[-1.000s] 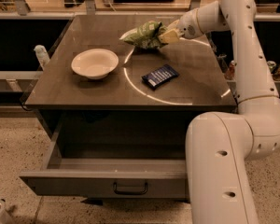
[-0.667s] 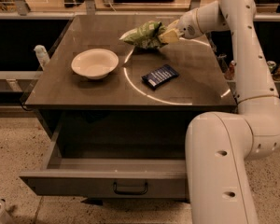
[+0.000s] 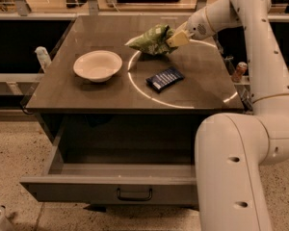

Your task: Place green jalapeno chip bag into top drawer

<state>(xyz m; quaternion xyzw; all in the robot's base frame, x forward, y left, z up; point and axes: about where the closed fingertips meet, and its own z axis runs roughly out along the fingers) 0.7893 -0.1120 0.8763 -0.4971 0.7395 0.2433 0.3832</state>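
The green jalapeno chip bag (image 3: 151, 39), crumpled light-green foil, is at the back middle of the dark tabletop (image 3: 86, 93). My gripper (image 3: 176, 38) reaches in from the right and is shut on the bag's right end. The bag looks held just above the surface; I cannot tell whether it touches it. The top drawer (image 3: 86, 189) stands pulled open below the table's front edge. Its grey inside is empty and its dark handle (image 3: 134, 194) is at the centre of the front panel.
A white bowl (image 3: 97, 65) sits on the left of the tabletop. A small dark-blue flat packet (image 3: 164, 78) lies in the middle, in front of the bag. My white arm (image 3: 241, 167) fills the right foreground. A can (image 3: 239, 71) stands off the table's right edge, and a bottle (image 3: 42, 57) off its left.
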